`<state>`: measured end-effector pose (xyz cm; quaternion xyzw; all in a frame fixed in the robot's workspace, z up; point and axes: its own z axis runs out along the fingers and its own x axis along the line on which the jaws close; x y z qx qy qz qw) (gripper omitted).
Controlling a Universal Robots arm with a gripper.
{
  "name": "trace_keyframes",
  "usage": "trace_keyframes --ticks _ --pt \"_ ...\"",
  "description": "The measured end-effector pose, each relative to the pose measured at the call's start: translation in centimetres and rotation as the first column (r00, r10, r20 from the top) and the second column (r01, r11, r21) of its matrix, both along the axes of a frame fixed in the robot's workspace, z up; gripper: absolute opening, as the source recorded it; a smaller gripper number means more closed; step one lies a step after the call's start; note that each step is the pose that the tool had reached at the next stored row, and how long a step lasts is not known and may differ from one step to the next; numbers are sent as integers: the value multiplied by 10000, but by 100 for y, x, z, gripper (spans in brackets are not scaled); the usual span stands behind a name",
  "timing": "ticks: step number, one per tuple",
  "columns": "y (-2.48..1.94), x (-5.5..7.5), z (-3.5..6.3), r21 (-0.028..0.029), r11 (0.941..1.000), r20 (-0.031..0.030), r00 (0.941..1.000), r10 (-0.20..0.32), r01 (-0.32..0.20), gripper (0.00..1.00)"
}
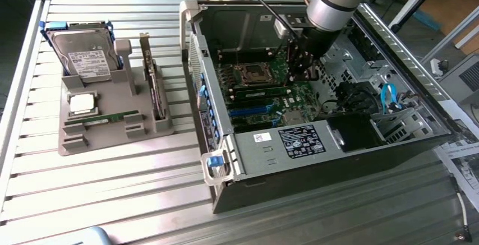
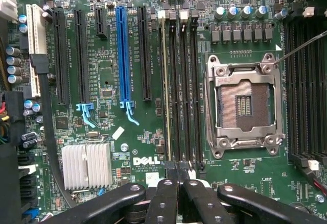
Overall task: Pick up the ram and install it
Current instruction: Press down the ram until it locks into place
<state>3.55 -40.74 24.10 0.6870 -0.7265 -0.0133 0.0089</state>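
The arm (image 1: 329,1) reaches down into the open computer case (image 1: 314,144), which lies on its side on the slatted metal desk (image 1: 112,189). The gripper (image 1: 299,68) hangs just above the motherboard (image 1: 273,102), near the empty CPU socket (image 1: 249,74). In the wrist view the gripper (image 2: 179,188) shows its black fingers (image 2: 164,198) pressed together with nothing between them.

One ram stick (image 1: 263,94) already sits in the board; in the exterior view it reads as a green strip lying just below the socket. In the wrist view the same stick (image 2: 166,91) shows edge-on as a thin pale line in the memory slot farthest from the socket, and the three black slots (image 2: 185,91) beside it, between that stick and the socket (image 2: 244,104), are bare. The closed fingertips are right at the end of this bank of slots, though whether they touch the stick cannot be made out.

On the exterior view's left, well apart from the case, a grey parts holder (image 1: 105,121) stands on the desk. A second ram stick (image 1: 105,118) lies flat in a groove near the holder's front. Just behind it rests a square silver CPU chip (image 1: 82,103), a hard drive (image 1: 88,54) in a blue frame leans upright at the back, and an expansion card (image 1: 155,88) stands on edge along the holder's side nearest the case.

On the motherboard, a blue expansion slot (image 2: 121,55) and a finned silver heatsink (image 2: 86,165) lie to the far side of the memory slots from the socket.
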Motion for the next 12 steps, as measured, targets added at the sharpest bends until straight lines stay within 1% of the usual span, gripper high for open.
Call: trace_keyframes --ticks 6,12 --pt "-3 -1 -32 -1 10000 0 10000 -1 1 11" --pt "-17 0 -68 -1 10000 0 10000 0 0 11"
